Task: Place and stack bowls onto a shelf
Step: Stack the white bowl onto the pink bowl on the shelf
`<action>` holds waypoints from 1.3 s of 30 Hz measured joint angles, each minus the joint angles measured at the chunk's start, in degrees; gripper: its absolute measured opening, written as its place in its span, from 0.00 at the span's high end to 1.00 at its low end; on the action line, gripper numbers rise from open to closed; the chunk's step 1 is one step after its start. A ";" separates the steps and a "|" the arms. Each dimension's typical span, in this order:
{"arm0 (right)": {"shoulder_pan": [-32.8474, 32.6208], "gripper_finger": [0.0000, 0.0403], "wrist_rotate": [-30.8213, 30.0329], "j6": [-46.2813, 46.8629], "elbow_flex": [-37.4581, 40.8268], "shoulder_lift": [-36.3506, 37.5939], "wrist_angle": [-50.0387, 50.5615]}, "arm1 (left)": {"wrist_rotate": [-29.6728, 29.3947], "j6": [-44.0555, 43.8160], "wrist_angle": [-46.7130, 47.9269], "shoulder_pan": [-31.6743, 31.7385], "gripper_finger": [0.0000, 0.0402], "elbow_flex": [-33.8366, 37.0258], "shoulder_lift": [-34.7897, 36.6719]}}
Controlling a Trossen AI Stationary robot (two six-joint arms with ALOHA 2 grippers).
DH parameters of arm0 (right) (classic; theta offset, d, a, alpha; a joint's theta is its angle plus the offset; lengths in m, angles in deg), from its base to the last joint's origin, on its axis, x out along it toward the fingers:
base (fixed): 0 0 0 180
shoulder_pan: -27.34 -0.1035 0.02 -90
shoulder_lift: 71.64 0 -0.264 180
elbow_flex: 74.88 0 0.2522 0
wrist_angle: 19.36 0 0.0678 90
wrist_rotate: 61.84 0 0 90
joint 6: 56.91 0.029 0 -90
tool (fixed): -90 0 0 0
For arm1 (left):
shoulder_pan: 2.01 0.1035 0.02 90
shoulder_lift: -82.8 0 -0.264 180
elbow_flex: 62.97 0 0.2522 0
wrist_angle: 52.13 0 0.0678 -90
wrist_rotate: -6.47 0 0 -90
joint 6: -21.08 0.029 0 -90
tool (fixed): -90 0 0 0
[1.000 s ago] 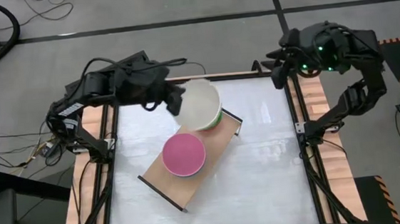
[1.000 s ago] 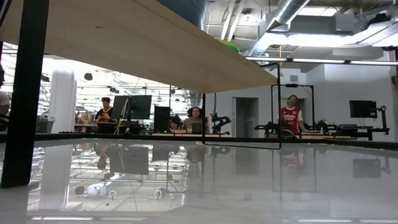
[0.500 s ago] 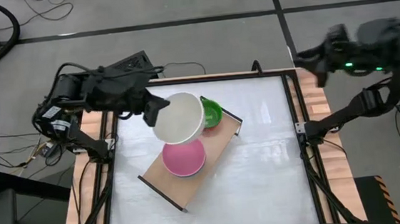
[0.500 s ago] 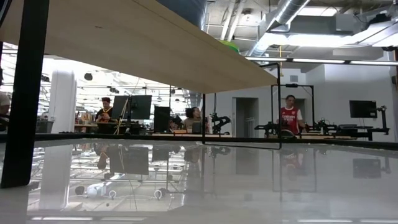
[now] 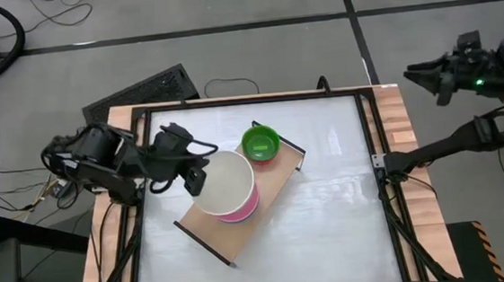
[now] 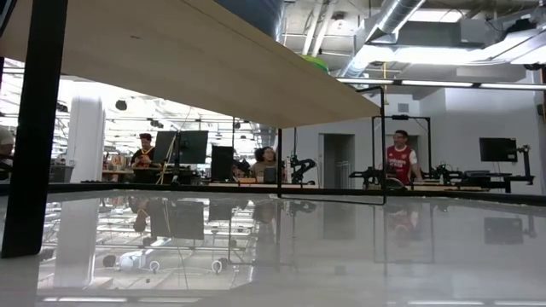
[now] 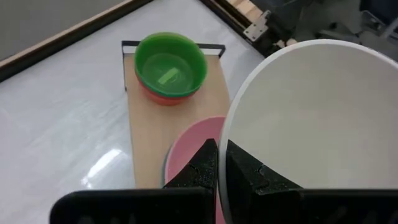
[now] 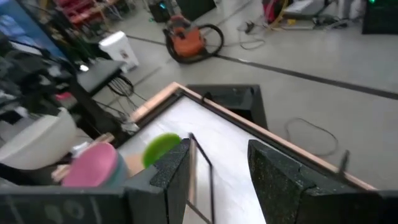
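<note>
The shelf (image 5: 277, 177) lies slantwise on the white table. On its far end stands a lime green bowl (image 5: 260, 143), nested on a red bowl (image 7: 163, 98). A pink bowl (image 5: 240, 212) rests on the shelf's middle. My left gripper (image 5: 195, 176) is shut on a cream white bowl (image 5: 223, 183), which hangs over the pink one. My right gripper (image 5: 420, 75) is open and holds nothing, beyond the table's far right corner. The low view shows the shelf's underside (image 6: 171, 60) and a black frame leg (image 6: 38, 128). My left gripper pinches the cream white bowl's rim (image 7: 222, 146) on the side toward the table's left, one finger (image 7: 249, 177) inside and one (image 7: 200, 168) outside. The fingers come from the table's left, slanting down. The bowl is lifted, mouth up, over the pink bowl (image 7: 189, 146).
A black frame runs around the white table top (image 5: 330, 216), with wooden strips (image 5: 402, 129) along the left and right sides. There is free table surface to the right of the shelf and near its front. People and desks show in the room behind.
My left gripper has carried the cream white bowl from over the lime green bowl toward the table's near left, so it now hangs over the pink bowl and the green one is uncovered. My right gripper has drawn back to the right, away from the table.
</note>
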 joint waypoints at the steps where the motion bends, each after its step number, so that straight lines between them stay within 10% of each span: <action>1: 0.00 0.55 -0.45 0.48 1.75 0.74 -0.02 | -0.59 -0.04 -0.63 -0.24 1.00 1.33 0.42; 12: 0.00 0.55 -2.78 2.75 16.50 6.33 -0.69 | 6.65 1.00 -4.13 4.41 1.00 11.64 0.61; 39: 0.00 0.55 -2.73 2.68 17.44 7.17 -1.81 | 6.94 4.00 -8.83 5.92 0.95 19.71 0.61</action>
